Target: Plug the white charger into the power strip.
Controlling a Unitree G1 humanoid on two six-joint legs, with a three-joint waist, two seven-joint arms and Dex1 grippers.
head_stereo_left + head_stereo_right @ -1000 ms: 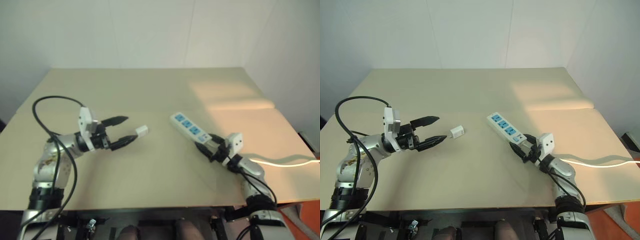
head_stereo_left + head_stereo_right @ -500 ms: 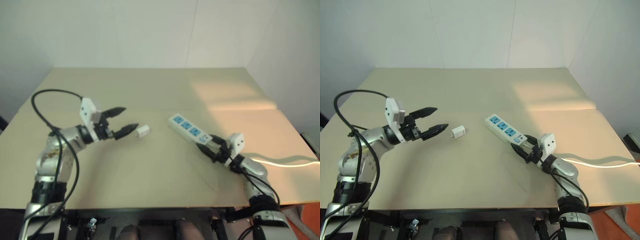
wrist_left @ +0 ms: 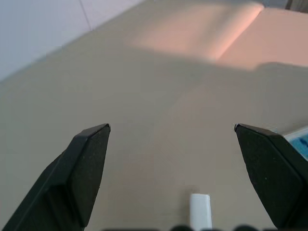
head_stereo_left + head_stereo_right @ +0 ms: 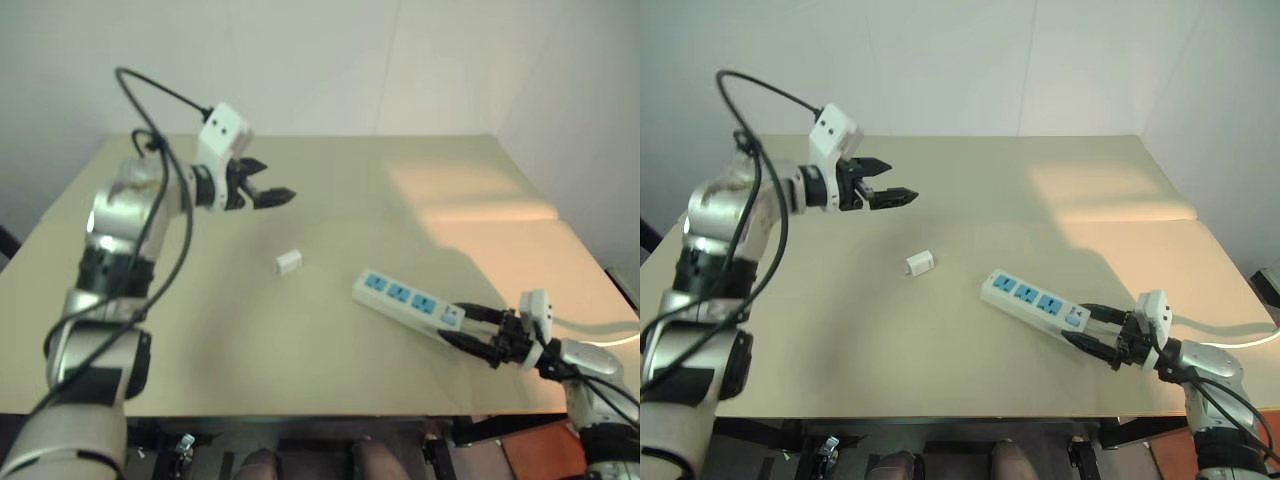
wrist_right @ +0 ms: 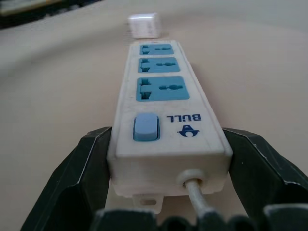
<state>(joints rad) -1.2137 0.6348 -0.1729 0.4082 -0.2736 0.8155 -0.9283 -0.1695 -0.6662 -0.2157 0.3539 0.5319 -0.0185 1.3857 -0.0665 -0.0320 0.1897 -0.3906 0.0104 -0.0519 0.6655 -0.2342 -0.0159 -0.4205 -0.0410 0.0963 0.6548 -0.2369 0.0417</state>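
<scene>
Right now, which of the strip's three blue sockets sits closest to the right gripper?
The socket next to the switch, at the cord end of the power strip that the right gripper clamps. The other two lie further along, toward the white charger.

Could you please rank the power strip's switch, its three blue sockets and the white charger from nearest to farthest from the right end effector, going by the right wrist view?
1. Switch, at the gripped cord end.
2. Three blue sockets, mid-strip.
3. White charger, beyond the strip's far end.
</scene>
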